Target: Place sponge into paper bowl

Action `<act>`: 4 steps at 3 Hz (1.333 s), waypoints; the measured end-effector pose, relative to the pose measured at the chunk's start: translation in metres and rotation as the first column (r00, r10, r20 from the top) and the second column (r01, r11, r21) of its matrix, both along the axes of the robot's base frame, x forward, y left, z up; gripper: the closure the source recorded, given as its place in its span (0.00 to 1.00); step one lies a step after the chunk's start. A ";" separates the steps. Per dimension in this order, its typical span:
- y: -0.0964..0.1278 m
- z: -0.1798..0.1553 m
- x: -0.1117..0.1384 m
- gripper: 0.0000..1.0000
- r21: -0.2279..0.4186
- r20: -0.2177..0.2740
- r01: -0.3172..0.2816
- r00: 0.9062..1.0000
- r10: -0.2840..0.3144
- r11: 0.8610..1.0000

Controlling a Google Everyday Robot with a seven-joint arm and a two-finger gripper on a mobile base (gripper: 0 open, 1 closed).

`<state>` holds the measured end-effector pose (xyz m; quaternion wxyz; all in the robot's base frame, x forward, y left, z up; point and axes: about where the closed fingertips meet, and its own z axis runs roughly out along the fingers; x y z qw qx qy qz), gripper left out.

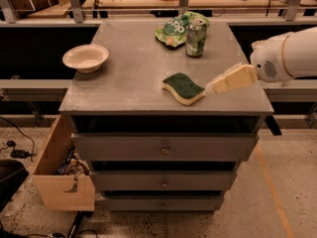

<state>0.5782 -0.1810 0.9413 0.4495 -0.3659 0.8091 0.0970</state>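
Note:
The sponge (184, 87), dark green on top over pale yellow foam, lies flat near the front right of the grey cabinet top (129, 73). The paper bowl (85, 57), cream and round, stands upright near the left edge, well apart from the sponge. My gripper (214, 88) comes in from the right on a white arm; its cream tip is just right of the sponge, still well above it, high over the surface.
A glossy green snack bag (174, 29) and a green-and-silver drink can (195, 37) stand at the back of the top. Drawers (163, 148) fill the cabinet front. An open wooden box (62, 175) hangs at the lower left. A cluttered bench runs behind.

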 end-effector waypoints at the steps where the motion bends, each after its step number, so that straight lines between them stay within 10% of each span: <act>1: 0.012 -0.006 0.021 0.00 0.054 0.029 -0.006 1.000 0.005 0.998; 4: 0.074 -0.042 0.063 0.00 0.095 -0.040 -0.116 0.992 0.120 0.989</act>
